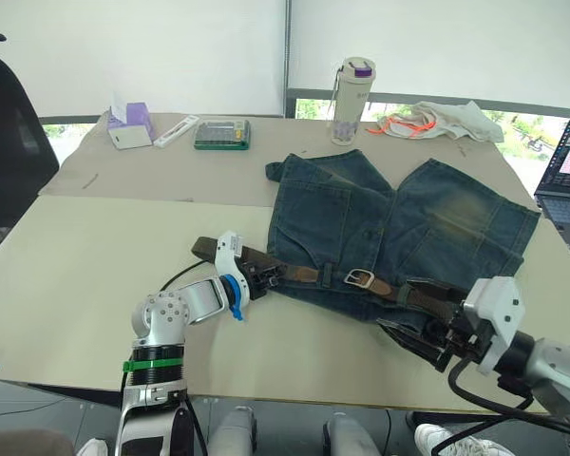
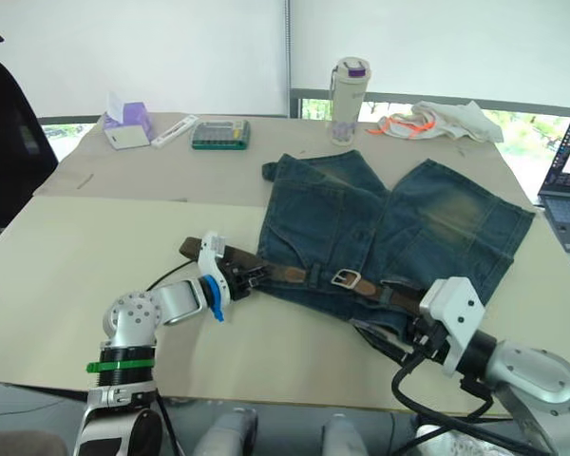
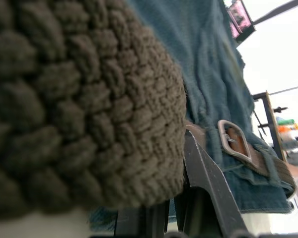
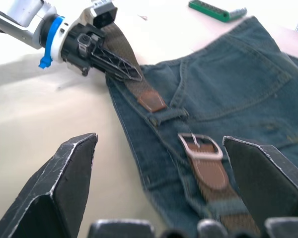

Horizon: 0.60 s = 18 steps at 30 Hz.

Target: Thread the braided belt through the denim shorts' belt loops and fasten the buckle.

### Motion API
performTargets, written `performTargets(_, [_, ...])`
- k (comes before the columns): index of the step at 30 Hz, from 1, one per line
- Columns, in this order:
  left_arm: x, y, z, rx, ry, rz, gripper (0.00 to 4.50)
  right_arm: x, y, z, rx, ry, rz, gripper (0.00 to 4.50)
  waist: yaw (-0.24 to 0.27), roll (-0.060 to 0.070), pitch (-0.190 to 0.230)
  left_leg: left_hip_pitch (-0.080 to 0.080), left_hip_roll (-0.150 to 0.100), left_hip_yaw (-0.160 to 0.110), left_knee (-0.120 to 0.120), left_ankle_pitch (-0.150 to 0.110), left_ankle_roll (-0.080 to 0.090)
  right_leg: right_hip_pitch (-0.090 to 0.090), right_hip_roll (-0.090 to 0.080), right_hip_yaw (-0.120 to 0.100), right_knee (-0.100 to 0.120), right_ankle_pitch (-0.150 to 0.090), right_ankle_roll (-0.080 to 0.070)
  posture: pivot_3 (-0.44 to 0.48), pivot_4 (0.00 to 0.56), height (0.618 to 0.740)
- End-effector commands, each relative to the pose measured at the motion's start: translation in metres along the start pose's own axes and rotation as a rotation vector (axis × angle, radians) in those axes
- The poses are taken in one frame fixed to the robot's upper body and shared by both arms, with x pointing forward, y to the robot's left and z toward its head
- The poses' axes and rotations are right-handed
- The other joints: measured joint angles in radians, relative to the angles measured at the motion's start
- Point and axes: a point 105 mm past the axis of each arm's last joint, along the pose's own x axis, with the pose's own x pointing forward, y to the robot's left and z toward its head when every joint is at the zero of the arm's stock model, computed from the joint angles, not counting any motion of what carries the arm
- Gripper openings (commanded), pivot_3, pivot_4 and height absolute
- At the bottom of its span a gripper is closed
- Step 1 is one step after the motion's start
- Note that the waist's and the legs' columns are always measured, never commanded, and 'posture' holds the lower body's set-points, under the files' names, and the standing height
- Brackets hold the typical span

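beige cloth covers the table point(image 1: 95, 285), with white blinds behind it along the top of the frame. the shorts point(image 1: 399, 228) lie flat right of centre in the head views, dark blue denim with a faded yellowish patch on the right leg, the legs pointing to the upper part of the frame and the waistband toward the lower edge. the belt point(image 1: 304, 275), a dark brown woven strap with tan leather tabs, runs along the waistband from left of centre down toward the lower right. a bend of the strap pokes out past the shorts' left edge onto the cloth. the buckle point(image 1: 359, 277), a silver frame with a prong, sits at the middle of the waistband with the strap's tip not yet through it; in the right wrist view it shows as unfastened. a belt loop point(image 4: 168, 117) sits empty just left of the buckle. the left gripper point(image 1: 266, 276) is at the shorts' left edge, its black fingers clamped on the belt; the left wrist view has the weave pressed close against them. the right gripper point(image 1: 406, 332) hovers over the lower right corner of the waistband with its fingers spread wide, holding nothing. along the upper part of the frame stand a tissue box point(image 1: 131, 123), a green case point(image 1: 221, 134), a bottle point(image 1: 351, 87) and a white cloth point(image 1: 437, 121) with orange cord. a laptop point(image 1: 568, 166) sits at the right edge.
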Motion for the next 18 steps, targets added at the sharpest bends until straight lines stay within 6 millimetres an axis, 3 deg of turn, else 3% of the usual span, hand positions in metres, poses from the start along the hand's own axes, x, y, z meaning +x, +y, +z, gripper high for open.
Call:
performTargets(1, [0.002, -0.012, 0.0, -0.013, -0.012, -0.027, 0.0, 0.004, 0.002, 0.007, -0.026, -0.041, 0.007, 4.46, 0.0, 0.0, 0.0, 0.0, 0.0, 0.0, 0.0, 0.0, 0.0, 0.0, 0.0, 0.0, 0.0, 0.0, 0.0, 0.0, 0.15, 0.74])
performTargets(10, [0.022, -0.025, -0.021, -0.073, 0.061, -0.061, 0.0, 0.016, 0.003, -0.001, 0.0, -0.015, 0.001, 4.46, -0.002, 0.0, 0.0, 0.0, 0.0, 0.0, 0.0, 0.0, 0.0, 0.0, 0.0, 0.0, 0.0, 0.0, 0.0, 0.0, 0.15, 0.74])
performTargets(13, [0.026, -0.029, -0.023, -0.069, 0.072, -0.077, 0.0, 0.023, -0.005, -0.003, 0.026, 0.001, -0.056, 4.46, -0.002, 0.0, 0.0, 0.0, 0.0, 0.0, 0.0, 0.0, 0.0, 0.0, 0.0, 0.0, 0.0, 0.0, 0.0, 0.0, 0.15, 0.74])
performTargets(18, [0.037, -0.032, -0.035, -0.079, 0.1, -0.094, 0.0, 0.048, 0.001, -0.01, 0.173, 0.033, -0.052, 4.46, 0.0, 0.0, -0.001, 0.0, 0.0, 0.0, 0.0, 0.0, 0.0, 0.0, 0.0, 0.0, 0.0, 0.0, 0.0, 0.0, 0.15, 0.74])
